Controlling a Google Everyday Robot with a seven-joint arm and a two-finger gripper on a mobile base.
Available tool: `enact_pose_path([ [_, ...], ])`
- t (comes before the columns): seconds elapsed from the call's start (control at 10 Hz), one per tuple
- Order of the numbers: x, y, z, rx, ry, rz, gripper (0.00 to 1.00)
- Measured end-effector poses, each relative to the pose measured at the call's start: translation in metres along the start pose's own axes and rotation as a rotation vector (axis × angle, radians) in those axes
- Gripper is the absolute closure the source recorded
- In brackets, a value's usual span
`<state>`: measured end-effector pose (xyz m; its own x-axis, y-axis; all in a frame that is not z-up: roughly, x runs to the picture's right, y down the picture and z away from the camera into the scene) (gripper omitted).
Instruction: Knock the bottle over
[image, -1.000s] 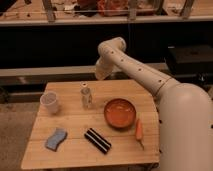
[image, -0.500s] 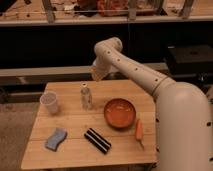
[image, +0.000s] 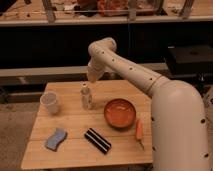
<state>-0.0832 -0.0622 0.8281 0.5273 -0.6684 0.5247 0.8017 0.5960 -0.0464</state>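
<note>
1. Near the middle of the desk (image: 75, 145), slightly toward its far edge, the bottle (image: 86, 96) is standing upright, its pale cap pointing up.
2. Just above and behind the bottle, at about 12 o'clock from it, the end effector (image: 92, 76) is hanging with its fingers nearly closed; whether it is touching the cap cannot be told.
3. At 9 o'clock from the bottle, near but apart, a translucent white cup (image: 50, 103) is sitting upright by the desk's left side.
4. At 4 o'clock from the bottle, an orange bowl (image: 120, 113) is resting with its opening up.
5. At 4 o'clock from the bowl, a carrot-like orange piece (image: 139, 131) is lying lengthwise along the right edge.
6. At 6 o'clock from the bottle, a dark striped bar (image: 97, 140) is lying at a slant.
7. At 7 o'clock, toward the near left corner, a wavy blue sponge (image: 56, 139) is lying flat.
8. The white arm (image: 130, 75) is arching in from the right, with the robot's body filling the right side.
</note>
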Motion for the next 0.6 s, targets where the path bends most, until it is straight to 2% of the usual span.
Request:
enact_pose_path([
  [0.6,-0.026,-0.012,0.003,-0.025,-0.007,-0.048,0.91],
])
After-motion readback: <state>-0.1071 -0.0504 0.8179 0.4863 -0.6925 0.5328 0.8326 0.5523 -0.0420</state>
